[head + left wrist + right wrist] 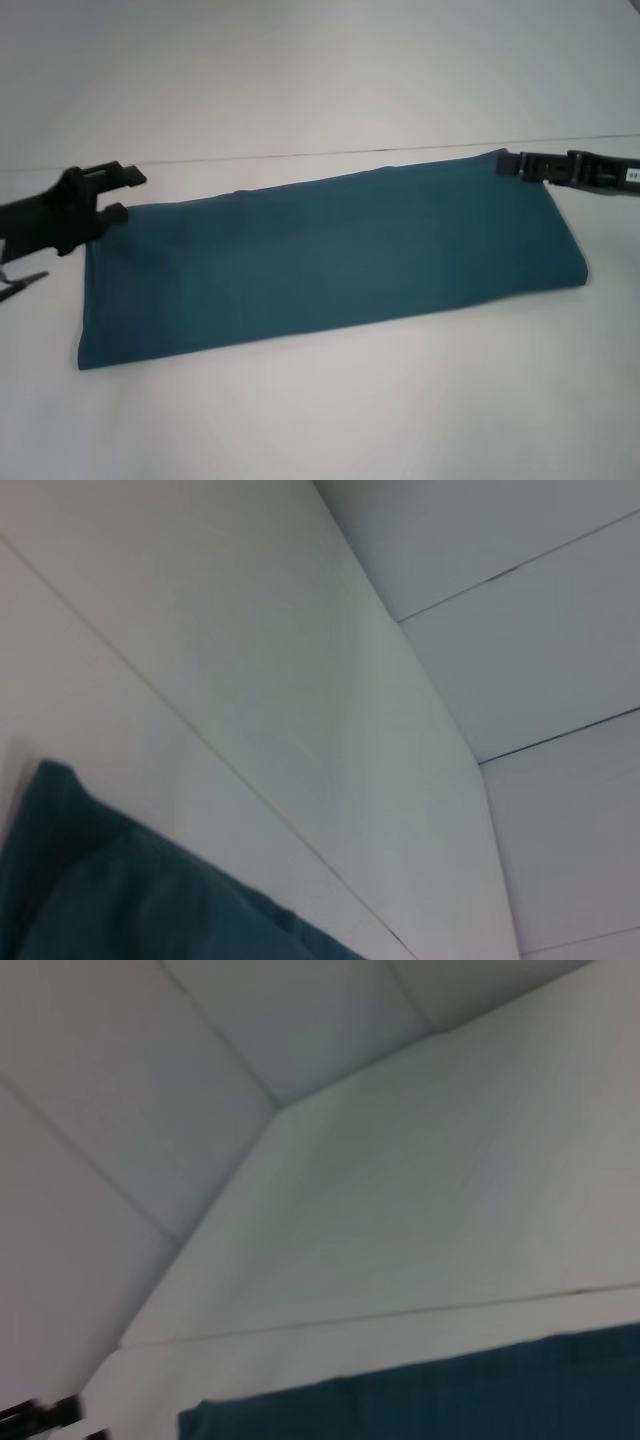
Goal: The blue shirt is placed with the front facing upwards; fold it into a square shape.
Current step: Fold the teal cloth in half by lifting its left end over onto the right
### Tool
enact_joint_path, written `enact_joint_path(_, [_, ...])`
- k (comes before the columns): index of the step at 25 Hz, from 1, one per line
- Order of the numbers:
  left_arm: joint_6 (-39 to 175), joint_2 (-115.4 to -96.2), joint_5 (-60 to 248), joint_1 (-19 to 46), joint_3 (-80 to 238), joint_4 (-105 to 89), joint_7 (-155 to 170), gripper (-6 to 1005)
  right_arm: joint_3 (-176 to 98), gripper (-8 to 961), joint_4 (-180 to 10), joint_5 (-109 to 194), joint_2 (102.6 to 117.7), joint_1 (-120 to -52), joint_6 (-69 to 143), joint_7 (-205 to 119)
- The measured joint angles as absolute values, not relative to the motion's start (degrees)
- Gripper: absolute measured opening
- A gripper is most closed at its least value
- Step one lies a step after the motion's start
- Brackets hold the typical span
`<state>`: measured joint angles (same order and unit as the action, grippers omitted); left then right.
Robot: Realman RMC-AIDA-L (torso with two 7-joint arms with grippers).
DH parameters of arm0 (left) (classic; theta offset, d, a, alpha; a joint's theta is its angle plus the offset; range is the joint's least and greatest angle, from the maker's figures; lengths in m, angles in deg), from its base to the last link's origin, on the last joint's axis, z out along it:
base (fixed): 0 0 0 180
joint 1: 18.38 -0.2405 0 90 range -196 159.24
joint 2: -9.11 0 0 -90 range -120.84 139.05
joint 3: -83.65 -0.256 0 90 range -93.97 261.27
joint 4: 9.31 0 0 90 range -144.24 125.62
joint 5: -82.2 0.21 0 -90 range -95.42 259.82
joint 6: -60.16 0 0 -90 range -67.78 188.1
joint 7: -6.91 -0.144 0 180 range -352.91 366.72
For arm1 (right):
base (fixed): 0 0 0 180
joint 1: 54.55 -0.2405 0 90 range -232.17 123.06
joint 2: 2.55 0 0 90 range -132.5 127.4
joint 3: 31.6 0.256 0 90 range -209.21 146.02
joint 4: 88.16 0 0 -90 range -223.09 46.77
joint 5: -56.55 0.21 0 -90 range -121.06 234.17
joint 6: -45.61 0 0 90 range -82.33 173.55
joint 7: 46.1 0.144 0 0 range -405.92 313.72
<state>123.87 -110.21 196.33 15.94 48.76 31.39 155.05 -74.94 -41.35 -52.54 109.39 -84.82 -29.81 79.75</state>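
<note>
The blue shirt (330, 255) lies on the white table (320, 420) folded into a long, narrow band that runs from left to right, with plain cloth facing up and no lettering showing. My left gripper (122, 192) is open at the band's far left corner, and its lower finger (115, 211) is right at the cloth edge. At the far right corner sits my right gripper (510, 166), well above the cloth. The left wrist view catches a corner of the shirt (120, 900). The right wrist view shows its far edge (450, 1400).
A thin seam (300, 155) crosses the table just behind the shirt. In the right wrist view, a dark piece of the other arm (40, 1415) shows far off past the shirt's end.
</note>
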Motion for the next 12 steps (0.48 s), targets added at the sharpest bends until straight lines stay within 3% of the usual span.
enact_joint_path(5, [119.0, -111.73, 195.78, 16.46, 48.75, 27.37, 152.81, 612, -74.56, 703, -42.33, -52.24, 109.54, -83.61, -33.48, 79.14])
enact_joint_path(12, [116.57, -111.68, 195.8, 16.14, 48.85, 23.95, 151.13, 611, -74.03, 703, -45.87, -51.73, 109.53, -83.38, -35.75, 76.71])
